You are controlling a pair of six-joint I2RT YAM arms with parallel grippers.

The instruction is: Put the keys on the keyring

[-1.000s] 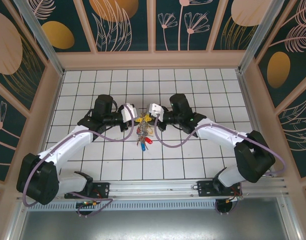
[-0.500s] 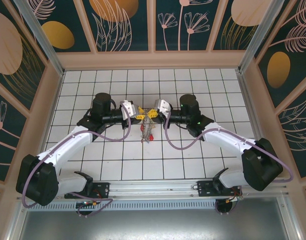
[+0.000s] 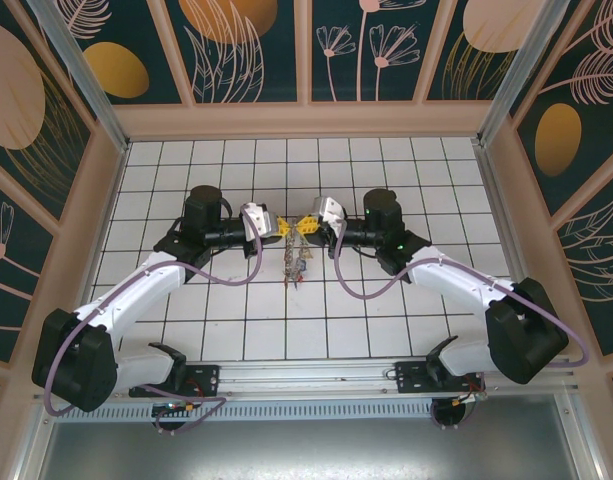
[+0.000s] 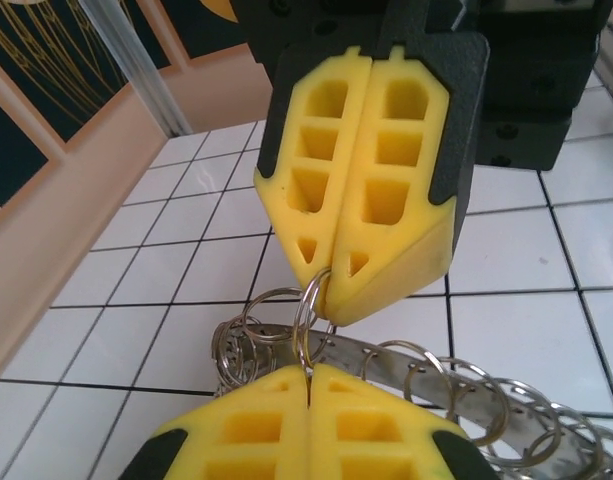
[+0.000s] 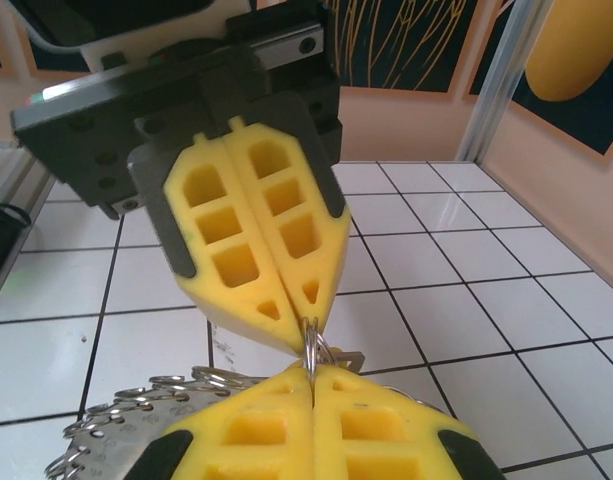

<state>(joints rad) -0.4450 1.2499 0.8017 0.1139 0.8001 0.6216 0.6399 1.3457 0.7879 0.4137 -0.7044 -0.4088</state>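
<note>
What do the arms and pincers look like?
Left arm and right arm: white link shells, black joints, a loose mauve cable along each. Left pincer and right pincer: black bodies, yellow wedge fingers with open rectangular pockets.

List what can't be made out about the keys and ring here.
- keys: top view, too small to count.
- small ring: left wrist view, its ends hidden inside left gripper and right gripper fingers.
- keyring: left wrist view, cut off by the right edge.

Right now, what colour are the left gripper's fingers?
Yellow fingers on the left gripper, black-backed; right wrist view shows it best.
</note>
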